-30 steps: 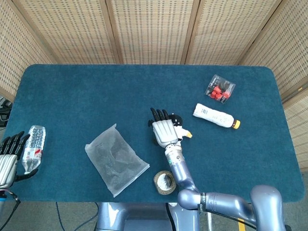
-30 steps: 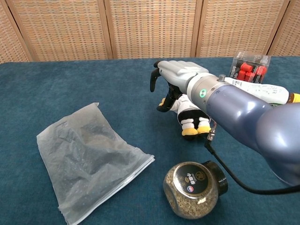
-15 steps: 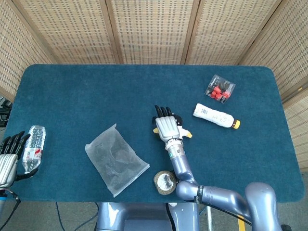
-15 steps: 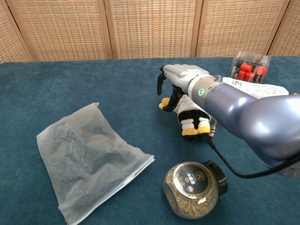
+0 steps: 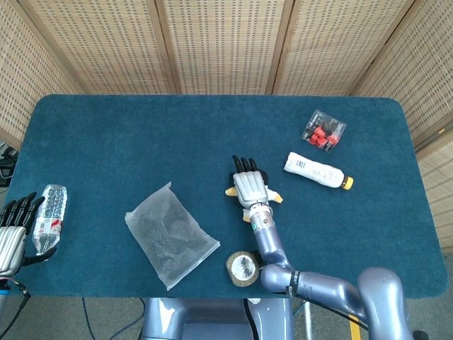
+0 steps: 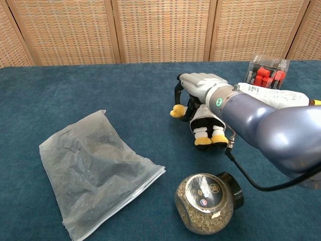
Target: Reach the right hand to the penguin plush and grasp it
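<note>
Right hand (image 6: 200, 83) draped over the top of the penguin plush (image 6: 203, 122), palm down, fingers (image 6: 178, 93) curled over the far side of the toy's head. Resting on the toy, but not clear whether the fingers have closed into a firm grip; nothing lifted. From the head camera, back of the right hand (image 5: 248, 185) covering most of the penguin plush (image 5: 274, 197), only yellow tips peeking out at either side. Plush lying on the blue surface (image 5: 141, 142) directly under the hand, white belly and yellow feet pointing toward the robot, one yellow flipper sticking out beside the fingertips.

Nearer the robot than the hand, a round glass jar (image 6: 208, 201) with a black lid, lying on its side close beside the forearm. Off to the left of the hand, well apart, a crumpled clear plastic bag (image 6: 90, 170) lying flat. Beyond the hand to its right, a white bottle (image 5: 317, 171) with a yellow cap on its side, and farther back a small clear box of red items (image 5: 324, 130). Nothing between the hand and the plush.

Left hand (image 5: 15, 230) at the far left edge of the surface, fingers spread and straight, holding nothing, just beside a clear water bottle (image 5: 48, 217) lying on its side.
</note>
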Motion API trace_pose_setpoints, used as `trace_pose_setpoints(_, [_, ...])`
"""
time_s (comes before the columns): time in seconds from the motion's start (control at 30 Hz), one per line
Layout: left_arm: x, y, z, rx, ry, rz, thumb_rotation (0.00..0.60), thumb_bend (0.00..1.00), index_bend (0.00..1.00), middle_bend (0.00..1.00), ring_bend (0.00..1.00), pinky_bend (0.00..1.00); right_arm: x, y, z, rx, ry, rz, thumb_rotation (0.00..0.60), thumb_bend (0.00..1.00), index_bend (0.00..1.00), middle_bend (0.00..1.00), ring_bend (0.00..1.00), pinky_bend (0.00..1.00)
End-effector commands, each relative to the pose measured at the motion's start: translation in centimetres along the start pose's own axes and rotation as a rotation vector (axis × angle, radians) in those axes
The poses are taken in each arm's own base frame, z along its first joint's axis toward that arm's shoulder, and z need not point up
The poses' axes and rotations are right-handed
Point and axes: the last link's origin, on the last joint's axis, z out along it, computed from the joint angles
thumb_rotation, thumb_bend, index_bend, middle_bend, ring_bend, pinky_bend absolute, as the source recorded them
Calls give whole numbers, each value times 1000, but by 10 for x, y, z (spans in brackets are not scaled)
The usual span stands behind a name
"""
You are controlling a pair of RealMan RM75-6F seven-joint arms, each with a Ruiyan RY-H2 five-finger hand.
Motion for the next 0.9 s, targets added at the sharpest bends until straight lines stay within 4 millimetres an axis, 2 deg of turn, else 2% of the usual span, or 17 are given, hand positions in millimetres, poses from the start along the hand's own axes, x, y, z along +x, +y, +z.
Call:
trace_pose_setpoints(0.03, [0, 1, -1, -4, -1, -1, 600, 21, 0, 0, 0, 0, 0, 1, 0, 0, 0, 7, 600, 436, 527, 78, 0, 83])
trace_pose_setpoints(0.6, [3, 2, -2, -13, 7, -7, 600, 21, 0, 0, 0, 0, -3, 2, -1, 5, -5, 18, 600, 592, 608, 116, 0, 80])
trace_pose_setpoints(0.9, [4, 1, -3, -12, 11, -11, 600, 22, 0, 0, 0, 0, 15, -5, -9, 31, 42, 27, 600, 598, 620, 121, 0, 78])
